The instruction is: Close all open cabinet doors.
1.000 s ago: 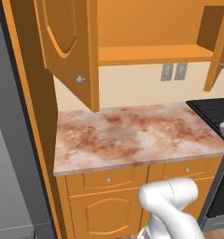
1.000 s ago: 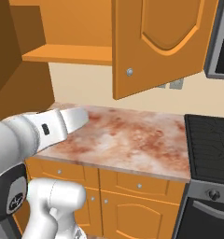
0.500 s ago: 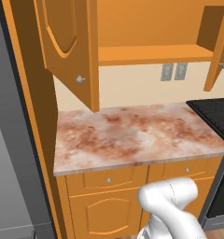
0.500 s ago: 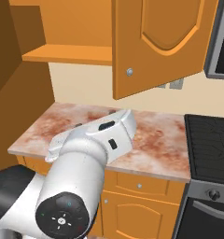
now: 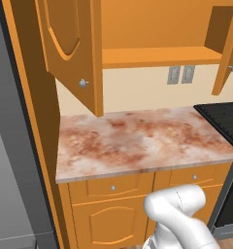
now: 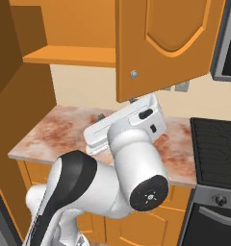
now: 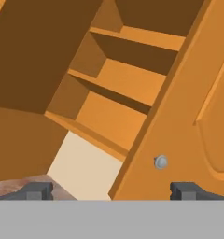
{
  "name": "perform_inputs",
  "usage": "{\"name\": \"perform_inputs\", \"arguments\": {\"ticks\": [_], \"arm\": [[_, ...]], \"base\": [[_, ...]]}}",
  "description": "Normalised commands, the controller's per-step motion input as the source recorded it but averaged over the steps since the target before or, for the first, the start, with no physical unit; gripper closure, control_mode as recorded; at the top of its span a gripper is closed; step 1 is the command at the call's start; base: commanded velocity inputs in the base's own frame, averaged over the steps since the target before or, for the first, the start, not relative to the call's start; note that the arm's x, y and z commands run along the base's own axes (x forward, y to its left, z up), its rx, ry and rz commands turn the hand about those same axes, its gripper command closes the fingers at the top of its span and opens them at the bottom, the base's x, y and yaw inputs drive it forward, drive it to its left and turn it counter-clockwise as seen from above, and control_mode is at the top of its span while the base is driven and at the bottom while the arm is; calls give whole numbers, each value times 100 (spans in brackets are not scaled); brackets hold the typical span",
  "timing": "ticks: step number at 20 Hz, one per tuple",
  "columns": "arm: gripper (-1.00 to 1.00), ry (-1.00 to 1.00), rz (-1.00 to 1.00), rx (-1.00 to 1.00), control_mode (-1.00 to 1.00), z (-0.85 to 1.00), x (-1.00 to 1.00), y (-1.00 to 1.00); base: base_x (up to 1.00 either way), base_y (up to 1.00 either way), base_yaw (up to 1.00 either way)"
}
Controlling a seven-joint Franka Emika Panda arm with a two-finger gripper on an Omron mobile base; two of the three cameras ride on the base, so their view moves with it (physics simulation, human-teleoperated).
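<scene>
Setting: home kitchen, rendered. Evidence: orange-brown wall cabinets (image 5: 72, 48) with open shelves (image 7: 118, 86) ahead of the hand, marbled countertop (image 5: 142, 141), black stove (image 6: 216, 149), wall outlets (image 5: 180, 74), drawer fronts (image 5: 113, 186).

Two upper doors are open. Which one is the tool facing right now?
The right-hand cabinet door, next to the stove. Its silver knob sits just above the tool in the hand view. The left-hand cabinet door by the tall side panel hangs off to the other side.
</scene>
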Motion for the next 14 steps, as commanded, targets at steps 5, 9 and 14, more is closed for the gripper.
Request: {"name": "perform_inputs", "arguments": {"ticks": [5, 9, 14], "arm": [[-100, -1, 10, -1, -100, 0, 77, -1], [-100, 0, 1, -4, -100, 0, 66, 0], [-100, 2, 0, -5, -100, 0, 69, 6]], "base": [[0, 0, 0], [0, 0, 0], [0, 0, 0]]}}
